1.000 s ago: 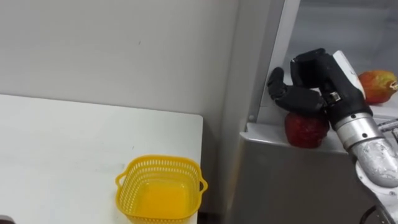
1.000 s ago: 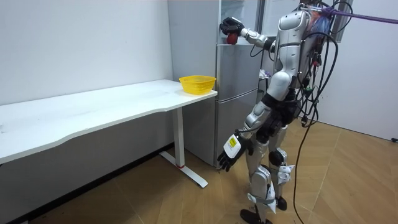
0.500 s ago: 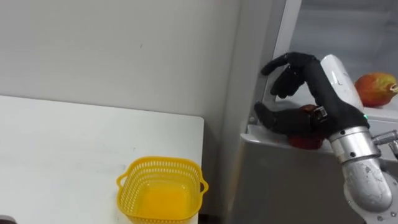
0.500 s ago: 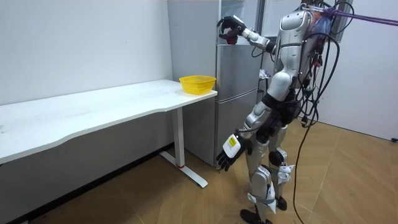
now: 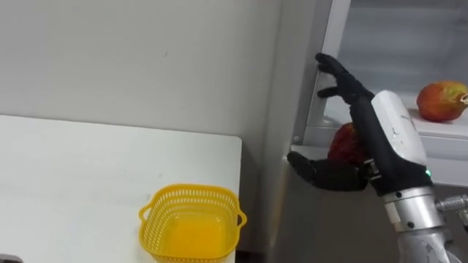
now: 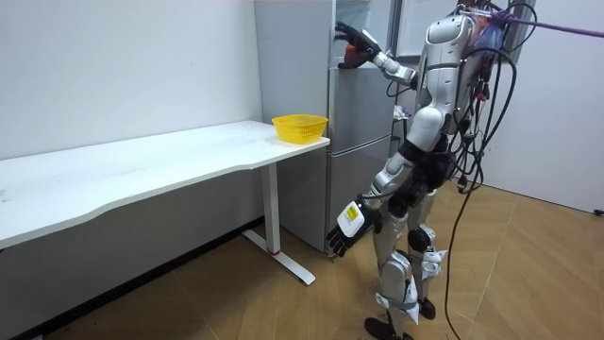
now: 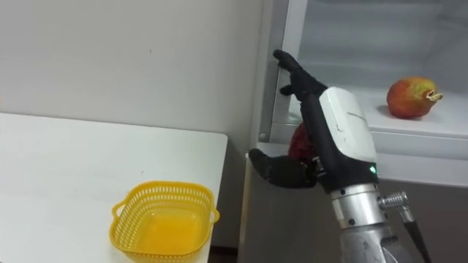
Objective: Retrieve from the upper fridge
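My right hand (image 5: 387, 139) is open at the front edge of the open upper fridge compartment, fingers stretched upward and thumb out to the left. A dark red fruit (image 5: 342, 142) lies on the shelf edge right behind the palm, mostly hidden by it. A second fruit (image 5: 441, 101), red and yellow, sits farther right on the same shelf. In the room view I stand in front of the grey fridge (image 6: 359, 142) with the right hand (image 6: 363, 42) raised to it, and my left hand (image 6: 344, 231) hangs open beside my thigh.
A yellow plastic basket (image 5: 191, 191) stands empty near the right end of the white table (image 5: 88, 168), just left of the fridge. The shut lower fridge door (image 5: 329, 226) is below my hand. A bare wall runs behind the table.
My right hand was curled over the dark red fruit and has since opened, with the fingers stretching up. The fruit stays on the shelf edge.
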{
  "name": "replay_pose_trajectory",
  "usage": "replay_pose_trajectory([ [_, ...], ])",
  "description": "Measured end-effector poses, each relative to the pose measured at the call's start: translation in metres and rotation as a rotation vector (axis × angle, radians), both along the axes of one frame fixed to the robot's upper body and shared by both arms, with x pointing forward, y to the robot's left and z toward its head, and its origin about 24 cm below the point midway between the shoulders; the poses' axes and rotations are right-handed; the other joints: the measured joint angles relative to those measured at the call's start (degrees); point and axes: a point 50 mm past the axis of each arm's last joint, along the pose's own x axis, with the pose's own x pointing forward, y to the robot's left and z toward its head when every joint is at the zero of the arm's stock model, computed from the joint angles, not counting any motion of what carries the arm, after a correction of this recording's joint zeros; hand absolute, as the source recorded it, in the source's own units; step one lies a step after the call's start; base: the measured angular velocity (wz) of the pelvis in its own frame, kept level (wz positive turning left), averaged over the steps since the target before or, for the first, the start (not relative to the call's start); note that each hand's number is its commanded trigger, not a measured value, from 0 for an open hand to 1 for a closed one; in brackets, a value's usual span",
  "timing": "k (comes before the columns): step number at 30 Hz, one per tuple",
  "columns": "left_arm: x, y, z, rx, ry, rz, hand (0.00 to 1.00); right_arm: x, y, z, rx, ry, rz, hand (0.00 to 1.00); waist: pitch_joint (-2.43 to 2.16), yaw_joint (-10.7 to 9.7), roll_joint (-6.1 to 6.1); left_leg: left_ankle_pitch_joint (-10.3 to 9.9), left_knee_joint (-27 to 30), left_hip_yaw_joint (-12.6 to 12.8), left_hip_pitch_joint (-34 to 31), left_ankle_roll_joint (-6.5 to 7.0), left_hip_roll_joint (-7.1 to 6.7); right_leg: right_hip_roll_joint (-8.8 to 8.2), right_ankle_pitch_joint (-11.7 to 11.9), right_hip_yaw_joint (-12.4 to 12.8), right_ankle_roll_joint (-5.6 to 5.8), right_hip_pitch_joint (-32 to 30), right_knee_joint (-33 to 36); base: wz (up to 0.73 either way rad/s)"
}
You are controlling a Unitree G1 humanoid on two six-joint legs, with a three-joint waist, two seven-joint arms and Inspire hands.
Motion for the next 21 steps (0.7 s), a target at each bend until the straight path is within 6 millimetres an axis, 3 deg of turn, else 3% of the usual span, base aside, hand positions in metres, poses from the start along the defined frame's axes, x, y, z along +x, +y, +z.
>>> replay_pose_trajectory([
  [7,-0.006,-0.002,-0.003,-0.013,0.019,0.024,0.00,-0.011,-0.006,-0.023,0.023,0.067,-0.015,0.00,-0.12,-0.09,0.96,0.01,-0.61,0.32,1.03,-0.01,-0.03,-0.03,0.00,0.17,0.01,0.86,0.02,-0.02],
  [11,-0.007,-0.003,-0.003,-0.010,0.019,0.027,0.00,-0.012,-0.006,-0.026,0.028,0.080,-0.020,0.00,-0.28,-0.23,1.55,0.11,-0.82,0.80,1.31,-0.02,-0.04,-0.06,0.00,0.50,0.01,0.80,0.11,-0.06],
  [21,-0.019,-0.002,-0.004,-0.002,0.043,0.038,0.00,-0.014,-0.007,-0.032,0.031,0.106,-0.023,0.00,-0.39,-0.44,1.19,0.13,-1.19,1.23,1.43,0.01,-0.12,-0.05,-0.03,0.85,0.06,0.60,-0.25,-0.02],
])
